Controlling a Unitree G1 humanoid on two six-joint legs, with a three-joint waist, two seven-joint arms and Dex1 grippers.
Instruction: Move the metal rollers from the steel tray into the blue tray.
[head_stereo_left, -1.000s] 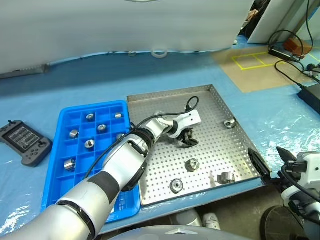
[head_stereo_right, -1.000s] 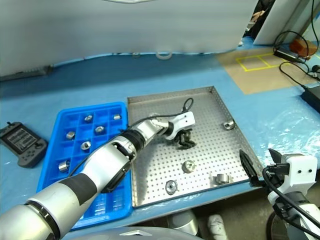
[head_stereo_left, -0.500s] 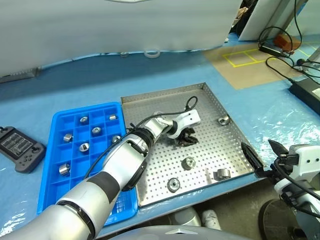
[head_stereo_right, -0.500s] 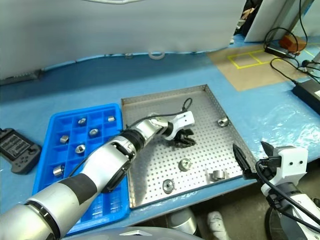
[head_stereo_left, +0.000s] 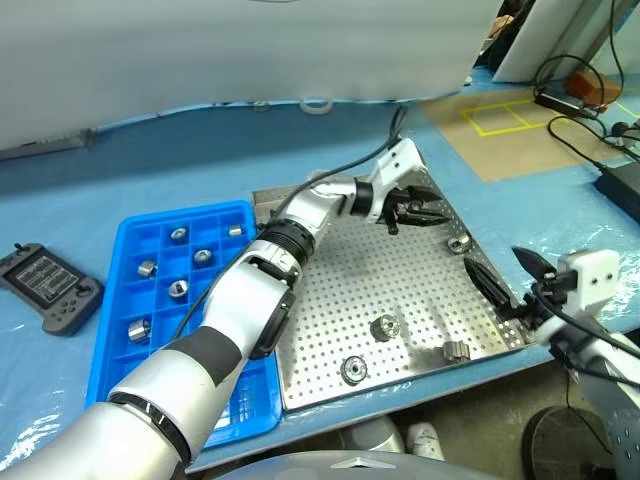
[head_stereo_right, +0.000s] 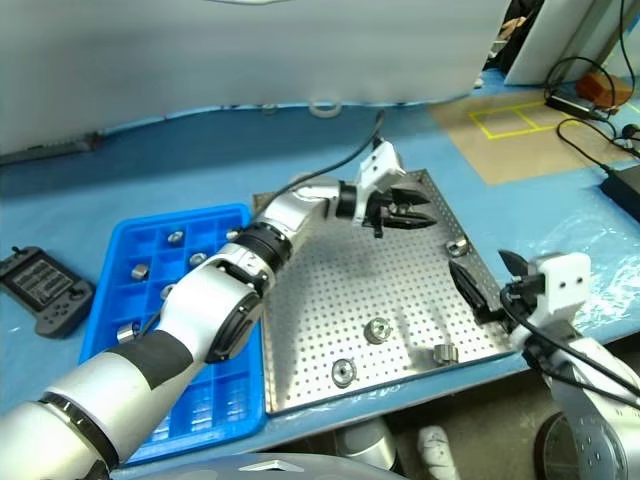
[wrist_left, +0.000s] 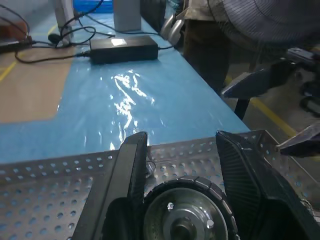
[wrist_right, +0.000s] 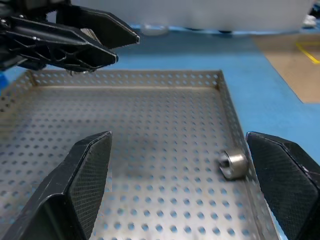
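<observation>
Saw the left gripper (head_stereo_left: 425, 208) clamped on 1 roller (wrist_left: 182, 215), a black finger pressed to each side of its ribbed rim. Held that roller in the air over the far part of the steel tray (head_stereo_left: 400, 290), fingers pointing roughly level and to the right, clear of the perforated floor.

Found the right gripper (head_stereo_left: 508, 278) with its 2 fingers (wrist_right: 85, 180) spread wide apart and nothing between them. Hung just over the right rim of the steel tray, near its near right corner, pointing in across the floor.

Counted 4 loose rollers left in the steel tray: 1 against the right rim (head_stereo_left: 459, 244), close ahead of the right gripper; 1 near the middle (head_stereo_left: 384, 327); 1 lying on its side toward the near right corner (head_stereo_left: 455, 350); 1 by the near rim (head_stereo_left: 352, 369). All 4 well apart from one another.

Placed the blue tray (head_stereo_left: 190, 212) just left of the steel tray, long side against it, partly covered by the left arm. Counted 6 rollers in it, each alone in its own square: 2 in the far row (head_stereo_left: 179, 234) (head_stereo_left: 236, 231), 2 in the next row, 1 further near (head_stereo_left: 147, 268) (head_stereo_left: 178, 288), and 1 nearest (head_stereo_left: 138, 329). Could not tell about the squares under the arm.

Noted a dark handheld controller (head_stereo_left: 45, 285) on the blue table cover, left of the blue tray, and a black power brick (head_stereo_left: 620, 190) with cables at the far right.
</observation>
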